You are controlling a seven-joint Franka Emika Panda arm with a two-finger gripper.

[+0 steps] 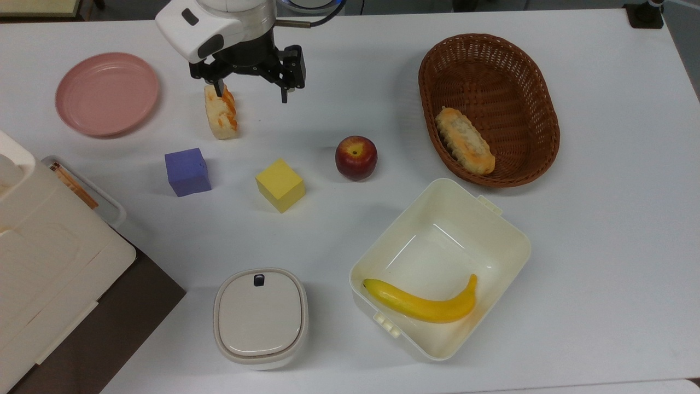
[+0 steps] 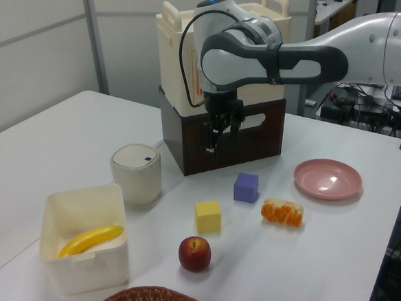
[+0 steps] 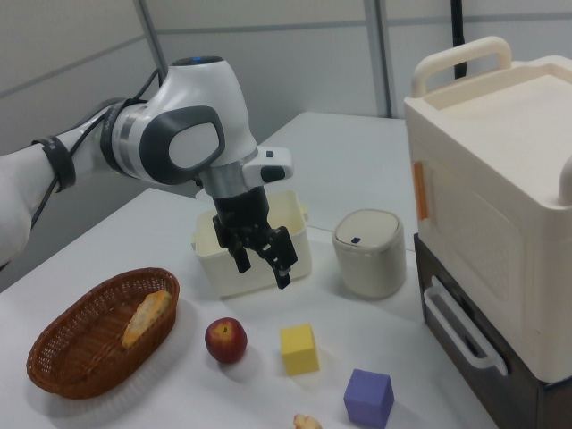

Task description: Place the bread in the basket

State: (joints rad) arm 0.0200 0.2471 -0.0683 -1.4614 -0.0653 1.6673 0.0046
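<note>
The bread (image 1: 221, 112), a short chunky roll with orange-brown patches, lies on the white table between the pink plate and the apple; it also shows as bread (image 2: 282, 213) and bread (image 3: 306, 422). My gripper (image 1: 251, 93) hangs open above the table with nothing between its fingers. In the top view one fingertip overlaps the roll's far end. The left view shows the gripper (image 2: 219, 134) well above the table and apart from the roll. The dark-brown wicker basket (image 1: 525, 82) stands at the top view's right and holds a longer flat bread (image 1: 465, 141).
A pink plate (image 1: 106, 93), purple cube (image 1: 187, 171), yellow cube (image 1: 280, 185) and apple (image 1: 356, 157) lie around the roll. A cream box (image 1: 492, 241) holds a banana (image 1: 424, 306). A lidded white pot (image 1: 260, 317) and a big cream case (image 1: 49, 262) stand nearby.
</note>
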